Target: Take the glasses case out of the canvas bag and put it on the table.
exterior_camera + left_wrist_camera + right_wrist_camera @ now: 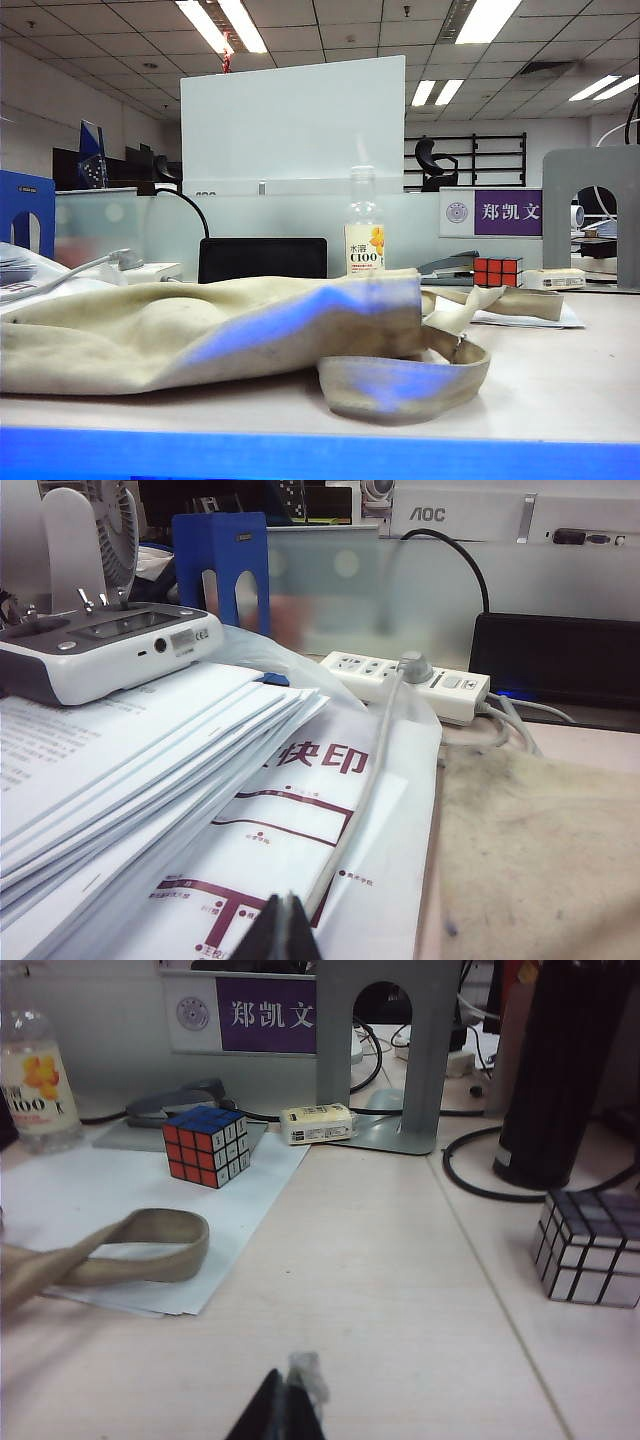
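cream canvas bag (200,335) with a blue smear, pale beige table (560,385), red, blue and white rubik's cube (205,1146), purple nameplate (266,1015) with white characters

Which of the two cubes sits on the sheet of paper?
The Rubik's cube with red and blue faces, near the bag strap, rests on the white paper. The pale silver cube sits on bare table, far off to the side.

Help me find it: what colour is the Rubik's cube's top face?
Blue top on the Rubik's cube; right wrist view shows it best.
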{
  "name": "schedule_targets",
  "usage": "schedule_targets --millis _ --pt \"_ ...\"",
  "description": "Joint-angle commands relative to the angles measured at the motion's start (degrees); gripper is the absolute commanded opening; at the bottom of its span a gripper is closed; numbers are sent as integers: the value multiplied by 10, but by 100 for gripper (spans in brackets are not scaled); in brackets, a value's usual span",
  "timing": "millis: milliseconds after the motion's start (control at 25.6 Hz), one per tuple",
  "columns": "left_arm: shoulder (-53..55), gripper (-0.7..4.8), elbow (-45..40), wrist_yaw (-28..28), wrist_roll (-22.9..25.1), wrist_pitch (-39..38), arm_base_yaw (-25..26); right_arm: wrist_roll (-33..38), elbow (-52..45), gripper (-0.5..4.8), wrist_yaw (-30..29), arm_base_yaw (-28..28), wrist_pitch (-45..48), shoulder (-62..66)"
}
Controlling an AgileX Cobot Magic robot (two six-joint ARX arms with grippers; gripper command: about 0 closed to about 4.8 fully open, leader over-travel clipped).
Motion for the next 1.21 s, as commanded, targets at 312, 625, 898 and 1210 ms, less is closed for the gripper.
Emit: schedule_targets --millis 312,625,898,1210 --pt "-1 -5 0 -2 -1 7 0 78 -2 -1 -4 0 -5 -1" --pt "-1 -5 0 56 -85 10 0 134 1 -1 -12 0 -7 -1" --pt "21 16 7 84 -286 20 -50 207 62 -2 -121 0 -32 -1" --pt "247 31 105 61 -238 83 -197 268 162 -2 -240 0 -186 1"
